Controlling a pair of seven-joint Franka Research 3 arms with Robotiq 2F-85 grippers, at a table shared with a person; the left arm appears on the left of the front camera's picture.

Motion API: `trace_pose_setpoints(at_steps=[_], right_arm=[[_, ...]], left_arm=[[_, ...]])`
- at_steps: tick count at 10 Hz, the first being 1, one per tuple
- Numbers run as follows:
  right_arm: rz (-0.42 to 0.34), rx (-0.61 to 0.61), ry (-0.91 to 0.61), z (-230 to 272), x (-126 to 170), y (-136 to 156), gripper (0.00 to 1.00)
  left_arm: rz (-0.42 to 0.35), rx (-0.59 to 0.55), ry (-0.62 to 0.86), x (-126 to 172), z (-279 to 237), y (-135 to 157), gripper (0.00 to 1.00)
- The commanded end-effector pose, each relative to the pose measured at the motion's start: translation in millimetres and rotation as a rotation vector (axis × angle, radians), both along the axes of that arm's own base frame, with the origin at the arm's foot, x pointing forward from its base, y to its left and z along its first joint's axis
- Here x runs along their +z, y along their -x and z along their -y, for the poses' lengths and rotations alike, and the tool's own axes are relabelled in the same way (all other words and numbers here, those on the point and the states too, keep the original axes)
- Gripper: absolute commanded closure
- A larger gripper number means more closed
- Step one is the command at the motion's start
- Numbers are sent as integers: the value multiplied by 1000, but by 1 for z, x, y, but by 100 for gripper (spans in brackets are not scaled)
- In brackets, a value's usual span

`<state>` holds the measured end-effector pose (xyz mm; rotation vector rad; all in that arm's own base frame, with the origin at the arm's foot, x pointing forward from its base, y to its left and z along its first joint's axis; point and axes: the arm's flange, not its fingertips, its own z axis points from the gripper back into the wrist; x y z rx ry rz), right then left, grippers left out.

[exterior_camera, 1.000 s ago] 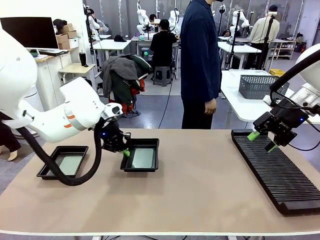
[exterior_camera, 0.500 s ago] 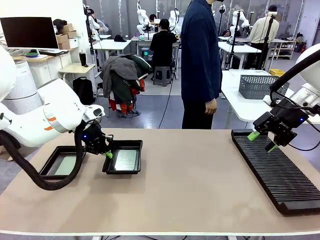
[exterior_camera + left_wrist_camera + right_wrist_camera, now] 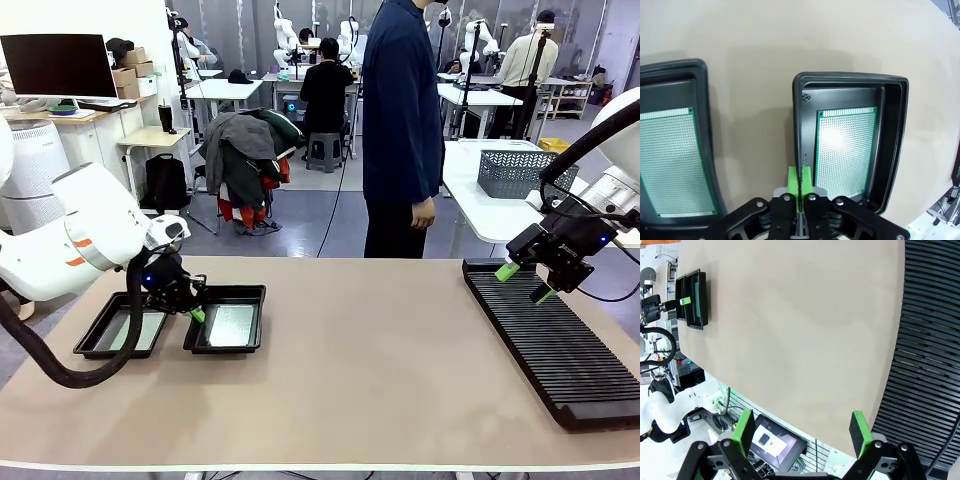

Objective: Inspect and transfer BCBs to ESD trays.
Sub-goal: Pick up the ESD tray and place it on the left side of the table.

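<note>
L arm comes in low from the left side, forearm angled down toward the table's left part, wrist bent so the left gripper (image 3: pixel 196 314) points down-right. Its green pads (image 3: pixel 799 178) are pressed together, pinching the rim of a black tray (image 3: pixel 799 125). R arm enters from the right edge, held up above the table's right side; right gripper (image 3: pixel 525 281) tilts down-left, fingers (image 3: pixel 744 429) spread wide, nothing between them.
</note>
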<state>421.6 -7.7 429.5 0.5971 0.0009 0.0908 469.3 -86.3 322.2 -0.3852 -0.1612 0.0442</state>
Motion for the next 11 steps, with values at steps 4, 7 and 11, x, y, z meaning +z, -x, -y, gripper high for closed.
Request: trace_pose_setpoints(at_steps=[4, 7, 11], right_arm=[[-3, -22, -2, -1, 1, 2, 0], [-3, -22, -2, -1, 1, 2, 0], [-3, -22, -2, -1, 1, 2, 0]], left_arm=[[-14, -23, -22, -4, -27, 3, 97], [-20, -20, -54, -10, -24, -2, 97], [-14, 1, -122, -9, -13, -6, 97]])
